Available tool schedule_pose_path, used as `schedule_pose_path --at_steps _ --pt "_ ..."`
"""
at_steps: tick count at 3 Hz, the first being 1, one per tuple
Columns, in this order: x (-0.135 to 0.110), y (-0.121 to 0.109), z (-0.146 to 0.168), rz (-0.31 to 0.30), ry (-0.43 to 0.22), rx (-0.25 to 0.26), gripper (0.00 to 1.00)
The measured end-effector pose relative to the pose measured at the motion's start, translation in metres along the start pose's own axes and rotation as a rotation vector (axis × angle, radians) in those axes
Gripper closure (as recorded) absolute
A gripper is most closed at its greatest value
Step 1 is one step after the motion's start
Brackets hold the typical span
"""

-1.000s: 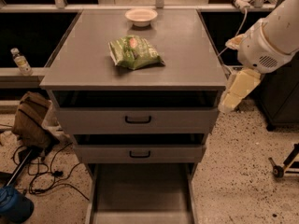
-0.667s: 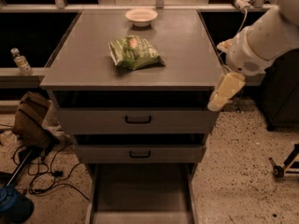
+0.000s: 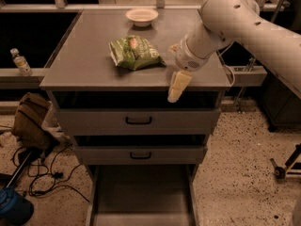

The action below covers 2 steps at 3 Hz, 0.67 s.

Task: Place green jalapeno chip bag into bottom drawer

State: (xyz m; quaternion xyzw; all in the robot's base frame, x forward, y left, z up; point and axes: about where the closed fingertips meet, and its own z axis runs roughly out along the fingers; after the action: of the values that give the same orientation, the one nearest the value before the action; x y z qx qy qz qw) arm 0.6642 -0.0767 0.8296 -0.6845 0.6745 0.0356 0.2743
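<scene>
Chip bag (image 3: 135,53) left of gripper (image 3: 178,87) (apart)

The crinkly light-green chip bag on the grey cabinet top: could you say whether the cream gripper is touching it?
Apart. The camera view shows bare grey cabinet top between the light-green chip bag and the cream gripper at the front edge.

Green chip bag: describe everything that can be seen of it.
The green chip bag is a small puffy pillow of crinkly film, light green with white patches and a reddish-orange mark. It lies flat on the grey cabinet top, near the middle. Nothing else touches it: the white bowl sits apart behind it, and the robot's hand hangs further to the picture's right, at the top's front edge, clear of it.
</scene>
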Motion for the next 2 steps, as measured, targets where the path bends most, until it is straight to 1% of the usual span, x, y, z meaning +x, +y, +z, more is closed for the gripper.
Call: schedule_pose_path --at_steps 1,2 --pt "0.0000 0.0000 0.0000 0.000 0.000 0.000 0.00" --pt "-0.0018 -0.0068 0.0012 -0.013 -0.010 0.012 0.00"
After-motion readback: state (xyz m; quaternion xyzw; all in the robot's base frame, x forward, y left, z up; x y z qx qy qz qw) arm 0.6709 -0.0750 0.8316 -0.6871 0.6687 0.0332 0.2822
